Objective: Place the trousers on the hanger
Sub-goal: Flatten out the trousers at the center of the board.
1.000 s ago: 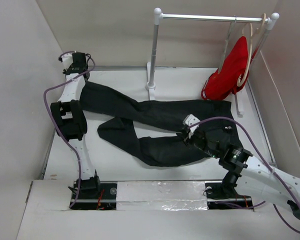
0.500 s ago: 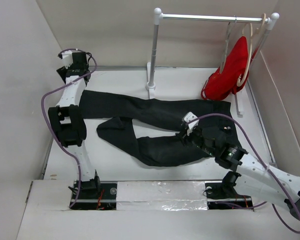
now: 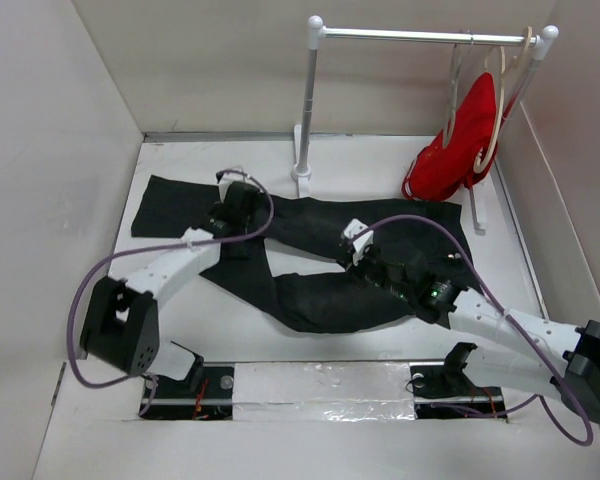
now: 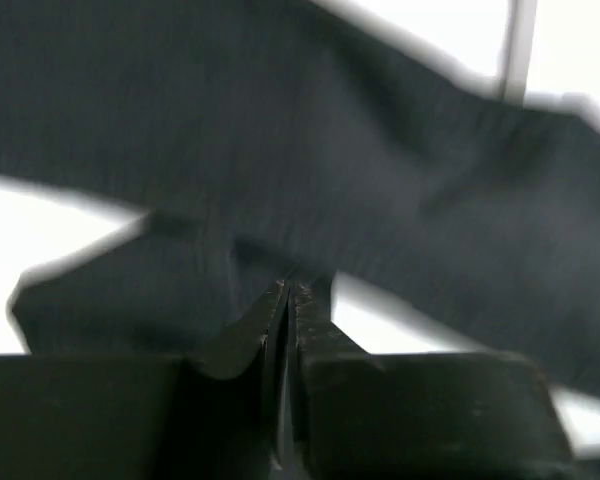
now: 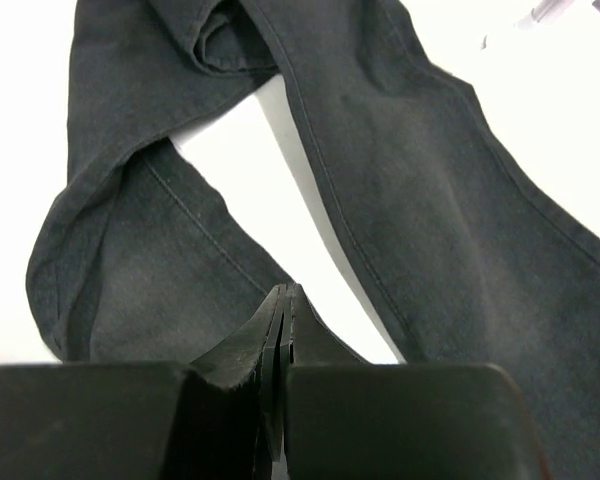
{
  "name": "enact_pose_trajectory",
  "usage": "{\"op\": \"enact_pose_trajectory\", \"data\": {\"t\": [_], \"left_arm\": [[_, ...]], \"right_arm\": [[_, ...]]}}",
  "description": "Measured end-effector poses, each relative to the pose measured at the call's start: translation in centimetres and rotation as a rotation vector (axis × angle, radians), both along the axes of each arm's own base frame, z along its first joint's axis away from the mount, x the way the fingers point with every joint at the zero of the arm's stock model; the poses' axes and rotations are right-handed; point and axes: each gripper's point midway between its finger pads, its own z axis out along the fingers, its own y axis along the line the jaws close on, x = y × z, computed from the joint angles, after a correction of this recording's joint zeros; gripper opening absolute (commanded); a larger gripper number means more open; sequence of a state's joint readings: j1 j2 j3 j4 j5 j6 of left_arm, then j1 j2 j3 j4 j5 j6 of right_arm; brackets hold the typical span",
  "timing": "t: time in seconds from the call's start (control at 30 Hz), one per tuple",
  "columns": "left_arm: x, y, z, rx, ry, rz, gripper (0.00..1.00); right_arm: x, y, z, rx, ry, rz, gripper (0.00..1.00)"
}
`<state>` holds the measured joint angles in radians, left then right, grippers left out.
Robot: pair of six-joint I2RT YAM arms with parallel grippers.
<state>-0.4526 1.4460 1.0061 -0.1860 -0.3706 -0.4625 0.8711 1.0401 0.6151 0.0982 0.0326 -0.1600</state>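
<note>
The black trousers [image 3: 310, 300] lie spread flat across the table, one leg toward the far left and one folded toward the near middle. They fill the left wrist view [image 4: 380, 150] and the right wrist view [image 5: 460, 200]. My left gripper [image 3: 250, 215] hovers over the upper leg, shut and empty [image 4: 288, 292]. My right gripper [image 3: 348, 266] is shut and empty [image 5: 285, 292], low over the white gap between the two legs. The thin pale grey hanger [image 3: 457, 85] hangs on the rail at the far right, seen edge-on.
A metal rail [image 3: 420, 36] on two white posts stands at the back. A beige hanger [image 3: 497, 110] with a red garment [image 3: 460, 135] hangs at its right end. White walls close in the table on both sides.
My left arm has swung from the far left corner to the middle of the trousers. The far left leg end now lies flat. My right gripper has moved a little to the left.
</note>
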Motion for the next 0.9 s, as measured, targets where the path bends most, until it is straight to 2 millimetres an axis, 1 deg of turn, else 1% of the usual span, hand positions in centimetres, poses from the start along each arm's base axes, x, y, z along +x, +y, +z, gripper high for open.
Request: {"op": "enact_pose_trajectory", "data": {"t": [0.03,0.07,0.13,0.2,0.3,0.43,0.5,0.53,0.57,0.6,0.7,0.73,0.83,0.9], "left_arm": [[-1.4,0.1,-0.7,-0.007,0.011,-0.006,0.21],[-2.4,0.7,-1.2,-0.009,0.019,0.003,0.3],[-3.5,1.9,-2.3,-0.012,0.038,0.032,0.45],[-3.7,2.3,-3.2,-0.005,0.057,0.05,0.46],[-3.6,1.7,-4.7,0.018,0.085,0.047,0.46],[-3.7,1.8,-7.7,0.074,0.153,0.055,0.43],[-3.8,2.1,-8.6,0.096,0.173,0.066,0.42],[-3.8,2.2,-8.9,0.106,0.179,0.074,0.39],[-3.7,2.4,-9.0,0.115,0.182,0.084,0.38],[-3.4,2.5,-9.0,0.124,0.18,0.095,0.37],[-2.7,2.8,-8.5,0.132,0.152,0.134,0.04],[-2.6,3.0,-8.4,0.133,0.143,0.148,0.0],[-2.6,3.2,-7.9,0.126,0.124,0.175,0.0],[-2.7,3.1,-6.3,0.103,0.085,0.189,0.0]], "right_arm": [[0.1,0.1,0.2,0.006,-0.005,0.002,0.01],[0.2,0.1,0.4,0.015,-0.011,0.002,0.01],[0.4,0.2,0.7,0.028,-0.021,0.001,0.03],[0.5,0.1,0.8,0.033,-0.024,-0.003,0.05],[0.6,0.0,0.7,0.032,-0.023,-0.007,0.07],[0.8,-0.2,0.7,0.034,-0.025,-0.013,0.1],[0.8,-0.3,0.8,0.035,-0.026,-0.015,0.11],[0.9,-0.4,0.9,0.037,-0.027,-0.016,0.12],[0.9,-0.4,0.9,0.038,-0.028,-0.018,0.12],[1.0,-0.5,1.0,0.039,-0.029,-0.023,0.12],[1.2,-0.7,1.0,0.041,-0.03,-0.03,0.13],[1.3,-0.8,1.0,0.04,-0.03,-0.033,0.13],[1.4,-1.1,0.5,0.034,-0.024,-0.041,0.13],[1.3,-1.2,0.2,0.028,-0.019,-0.042,0.13]]}}
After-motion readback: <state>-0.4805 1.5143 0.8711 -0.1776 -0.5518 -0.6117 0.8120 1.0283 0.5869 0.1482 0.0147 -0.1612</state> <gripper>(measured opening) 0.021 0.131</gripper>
